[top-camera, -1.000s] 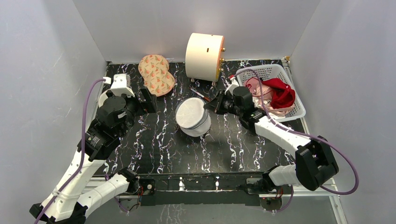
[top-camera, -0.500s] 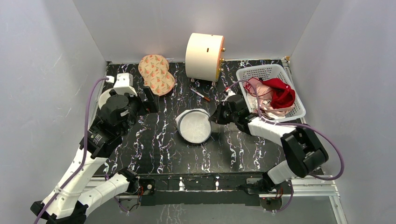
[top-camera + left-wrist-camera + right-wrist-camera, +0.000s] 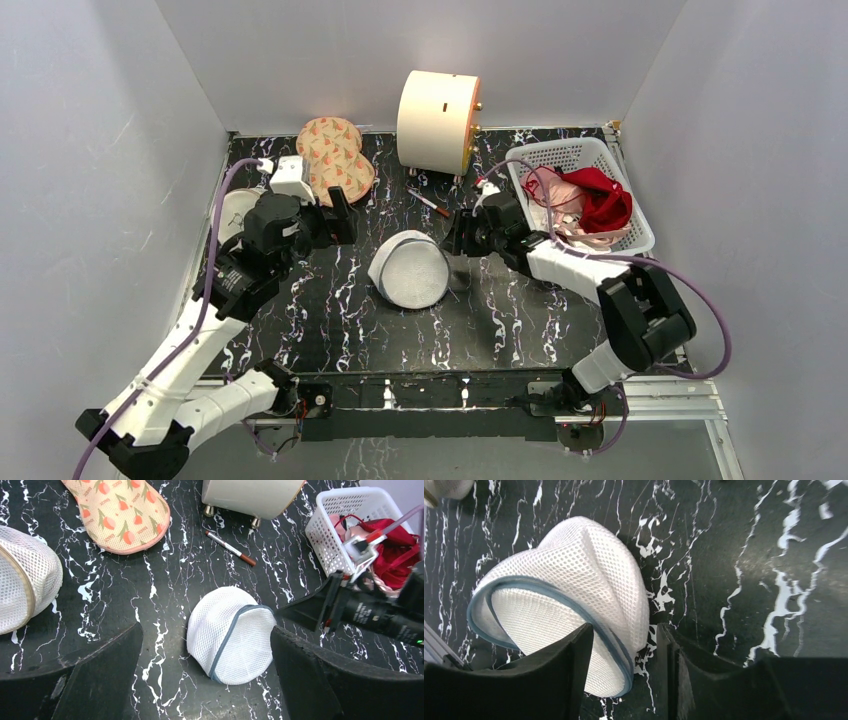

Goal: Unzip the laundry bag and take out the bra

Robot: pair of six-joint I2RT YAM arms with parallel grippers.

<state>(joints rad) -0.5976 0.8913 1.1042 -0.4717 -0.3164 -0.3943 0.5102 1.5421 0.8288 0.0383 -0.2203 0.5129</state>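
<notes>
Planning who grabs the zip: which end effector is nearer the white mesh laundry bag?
Right. The right end effector is at the right edge of the laundry bag, rim between its open fingers; the left end effector hovers apart, up-left of it.

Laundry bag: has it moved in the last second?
Yes. The laundry bag has tilted over and shifted toward the near edge of the table, farther from the cream pouch.

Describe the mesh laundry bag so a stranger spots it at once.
Find the big cream drum at the back of the table. In front, mid-table, lies the laundry bag. Unlike the orange patterned pouch, it is white mesh with a blue-grey rim.
</notes>
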